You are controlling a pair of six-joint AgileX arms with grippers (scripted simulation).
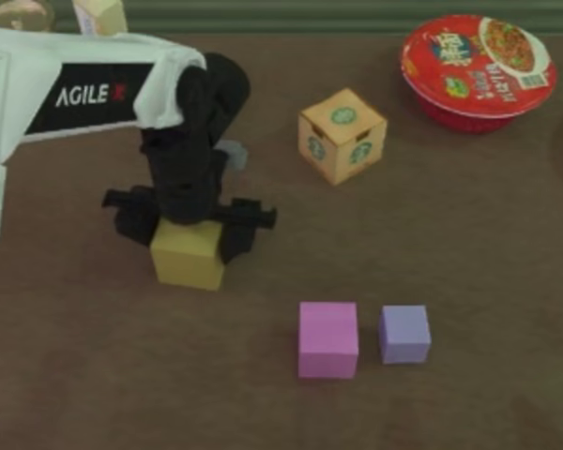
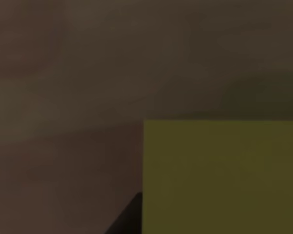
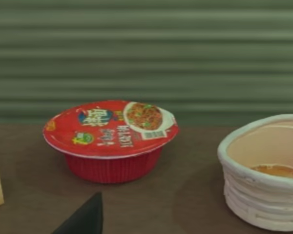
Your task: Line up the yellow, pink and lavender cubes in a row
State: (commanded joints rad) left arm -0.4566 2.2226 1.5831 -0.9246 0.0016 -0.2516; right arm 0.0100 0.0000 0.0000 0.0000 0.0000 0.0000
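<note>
Brown table (image 1: 469, 281), green slatted wall behind, left jaws (image 1: 190, 225) pinching yellow cube (image 1: 186, 258), right jaws' state unclear.

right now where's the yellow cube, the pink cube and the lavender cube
yellow cube (image 1: 188, 255), top view, on its front face below the left gripper
pink cube (image 1: 327, 337), top view, centre of its top face
lavender cube (image 1: 404, 333), top view, centre of its top face

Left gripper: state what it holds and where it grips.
The left gripper straddles the yellow cube, fingers on opposite side faces; whether it is clamped cannot be told.
</note>
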